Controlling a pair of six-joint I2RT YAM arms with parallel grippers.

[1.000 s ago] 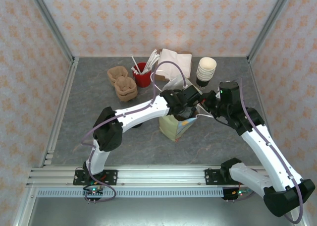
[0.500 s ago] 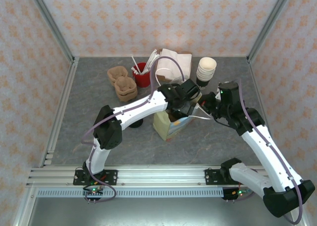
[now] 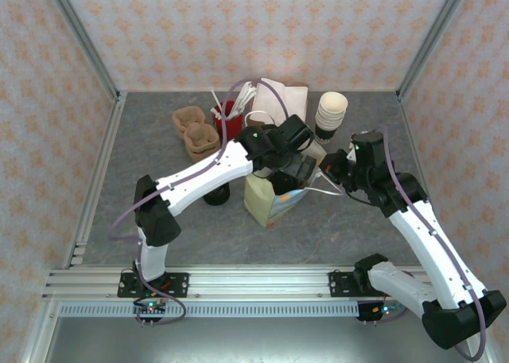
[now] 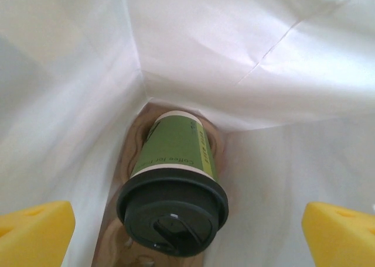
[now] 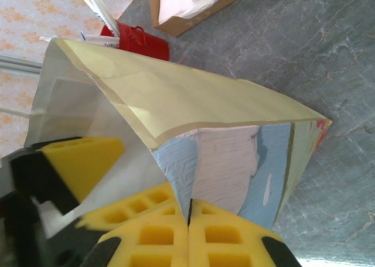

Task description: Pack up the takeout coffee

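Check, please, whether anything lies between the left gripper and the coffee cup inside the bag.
Nothing visible does. The left gripper hangs open straight above the lidded green cup, which sits in a brown tray at the bottom of the white bag; the bag walls surround them.

base of the coffee cup lost down in the brown tray, yellow pads chopped off at the bottom corners, paper bag mouth mostly under the left arm, red holder half behind it
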